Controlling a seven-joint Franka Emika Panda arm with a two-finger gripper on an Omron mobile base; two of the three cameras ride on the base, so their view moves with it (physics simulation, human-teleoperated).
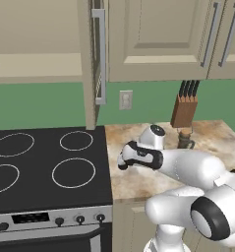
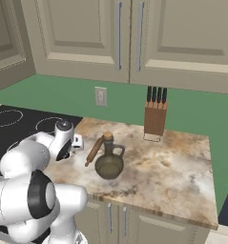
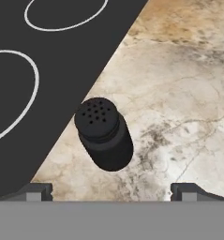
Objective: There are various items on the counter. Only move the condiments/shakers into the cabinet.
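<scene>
Claw [image 3: 111, 191] apart above the small black shaker [image 3: 104, 133] at the worktop's [image 3: 179, 93] stovetop-side edge; judgement: centre, descend straight, clamp below the cap.

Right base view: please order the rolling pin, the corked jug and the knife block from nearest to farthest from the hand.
1. Rolling pin, just right of the hand.
2. Corked jug, right of the pin, nearer the counter's front.
3. Knife block, at the back by the wall.

- One black shaker [image 3: 104, 133]
- One corked olive jug [image 2: 109, 159]
- One rolling pin [image 2: 94, 150]
- One knife block [image 2: 155, 119] holding four knives
- Four stove rings [image 1: 73, 173]
- One wall socket [image 2: 100, 96]
</scene>
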